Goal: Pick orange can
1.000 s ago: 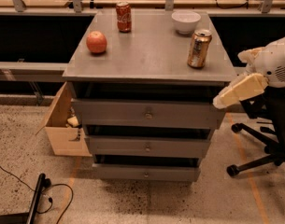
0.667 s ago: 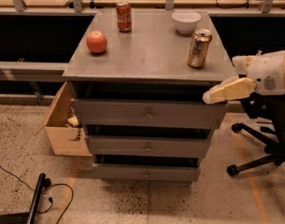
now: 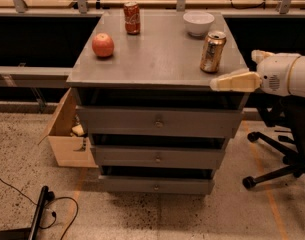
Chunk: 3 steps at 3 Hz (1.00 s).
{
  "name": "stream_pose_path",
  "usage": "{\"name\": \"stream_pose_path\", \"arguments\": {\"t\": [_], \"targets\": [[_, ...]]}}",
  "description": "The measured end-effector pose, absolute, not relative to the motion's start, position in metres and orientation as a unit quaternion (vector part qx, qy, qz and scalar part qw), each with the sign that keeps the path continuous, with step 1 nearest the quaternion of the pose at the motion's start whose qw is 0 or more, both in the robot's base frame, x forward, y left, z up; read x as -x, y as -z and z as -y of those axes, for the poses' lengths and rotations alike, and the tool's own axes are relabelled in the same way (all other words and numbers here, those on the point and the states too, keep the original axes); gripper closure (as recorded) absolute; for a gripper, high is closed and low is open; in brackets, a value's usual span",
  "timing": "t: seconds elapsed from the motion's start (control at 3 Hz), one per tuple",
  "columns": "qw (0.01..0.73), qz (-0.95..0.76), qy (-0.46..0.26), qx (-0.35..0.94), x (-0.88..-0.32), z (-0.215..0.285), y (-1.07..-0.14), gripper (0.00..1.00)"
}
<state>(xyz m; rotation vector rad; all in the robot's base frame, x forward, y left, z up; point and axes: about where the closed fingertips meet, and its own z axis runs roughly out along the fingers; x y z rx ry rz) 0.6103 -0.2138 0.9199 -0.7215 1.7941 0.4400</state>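
The orange can (image 3: 212, 51), shiny golden-orange with pale label patches and a silver top, stands upright near the right front corner of the grey cabinet top (image 3: 157, 59). My gripper (image 3: 228, 82), cream-coloured on a white wrist, comes in from the right. It sits just below and to the right of the can, level with the cabinet's front right edge. It is apart from the can and holds nothing.
A red cola can (image 3: 132, 18) and a white bowl (image 3: 198, 23) stand at the back of the top, and a red apple (image 3: 103, 45) lies at the left. An open cardboard box (image 3: 67, 134) is left of the cabinet. A black office chair (image 3: 284, 154) is at the right.
My gripper has moved left and a little up, from beside the cabinet's right side to just under the orange can. The can and the other objects have not moved.
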Motion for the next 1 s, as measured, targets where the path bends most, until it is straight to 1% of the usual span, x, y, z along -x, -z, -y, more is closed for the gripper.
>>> {"name": "stream_pose_path", "arguments": {"t": [0.33,1.0], "targets": [[0.546,-0.760,-0.192,0.293,-0.611,0.209,-0.911,0.00],[0.583,-0.757,-0.155,0.251,-0.663,0.233,-0.899,0.00]]}}
